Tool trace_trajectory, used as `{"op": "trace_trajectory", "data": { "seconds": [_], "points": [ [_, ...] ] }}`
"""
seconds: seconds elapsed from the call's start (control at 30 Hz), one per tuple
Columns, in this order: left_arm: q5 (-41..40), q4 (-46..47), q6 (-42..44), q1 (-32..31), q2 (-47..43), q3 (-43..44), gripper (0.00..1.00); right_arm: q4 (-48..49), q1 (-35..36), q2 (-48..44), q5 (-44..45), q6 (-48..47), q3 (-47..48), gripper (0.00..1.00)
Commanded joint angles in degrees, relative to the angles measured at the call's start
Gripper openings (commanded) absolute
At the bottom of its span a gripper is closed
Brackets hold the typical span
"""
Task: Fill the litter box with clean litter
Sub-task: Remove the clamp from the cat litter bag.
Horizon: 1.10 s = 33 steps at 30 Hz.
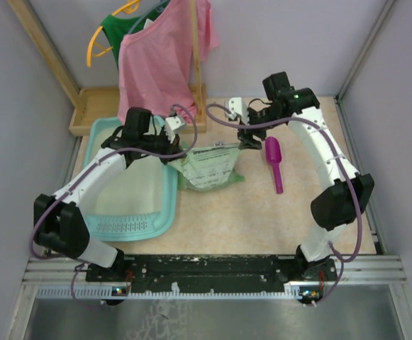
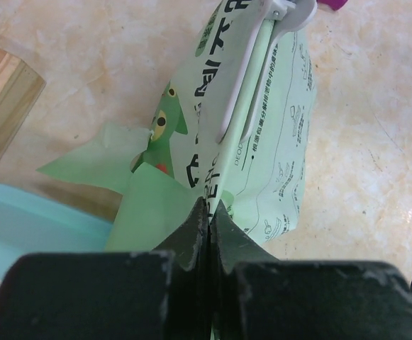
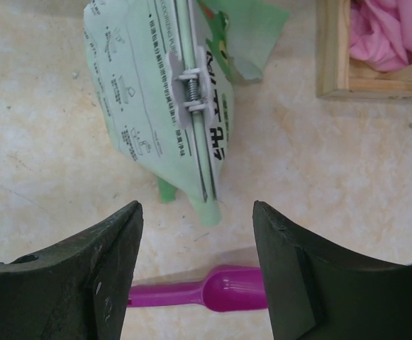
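Observation:
The light-teal litter box (image 1: 169,202) lies at the left, its whitish base bare; its rim also shows in the left wrist view (image 2: 21,227). No clean litter is in view. A pale green printed bag (image 1: 209,168) stands at mid-table, closed along the top by a white clip (image 2: 245,85). My left gripper (image 2: 209,205) is shut on the bag's (image 2: 276,142) near top corner. My right gripper (image 3: 195,209) hangs open just off the bag's (image 3: 135,106) other end, touching nothing. The magenta scoop (image 3: 220,290) lies on the table below it.
The magenta scoop (image 1: 274,161) lies right of the bag. A wooden tray (image 1: 92,106) sits behind the litter box. A wooden stand holds a pink cloth (image 1: 159,64), with a green garment on a yellow hanger behind. Walls enclose both sides.

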Motion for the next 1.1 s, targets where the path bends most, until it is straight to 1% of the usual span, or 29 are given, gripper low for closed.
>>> {"op": "trace_trajectory", "data": {
  "seconds": [0.0,0.17,0.27,0.4,0.5,0.77,0.93,1.07],
  "points": [
    [0.6,2.8,-0.5,0.0,-6.4,-1.1,0.0,8.5,0.5,-7.5,-4.2,-4.1,-7.0,0.64],
    [-1.0,3.3,-1.1,-2.1,-6.1,-2.1,0.0,8.9,1.4,-7.1,-5.2,-3.9,-7.5,0.63],
    [-2.4,4.9,-1.6,-3.9,-5.9,-2.0,0.0,9.0,2.7,-7.0,-4.2,-4.8,-7.5,0.62],
    [-2.7,6.3,-2.7,-4.9,-5.5,-1.6,0.0,6.8,4.7,-6.6,-2.9,-6.6,-6.7,0.61],
    [-2.9,6.9,-3.5,-5.7,-5.4,-1.5,0.0,6.9,6.2,-6.8,-2.6,-6.6,-8.0,0.6],
    [-3.9,7.0,-4.2,-7.4,-5.8,-1.4,0.0,14.4,8.7,-9.2,-1.2,-4.1,-16.1,0.59],
    [-4.0,7.0,-4.4,-7.8,-5.9,-1.5,0.0,18.7,8.8,-8.9,-0.5,-1.9,-17.3,0.59],
    [-4.6,7.0,-4.5,-7.9,-6.1,-1.7,0.0,18.2,8.8,-8.5,-0.1,-1.4,-15.2,0.59]
  ]
}}
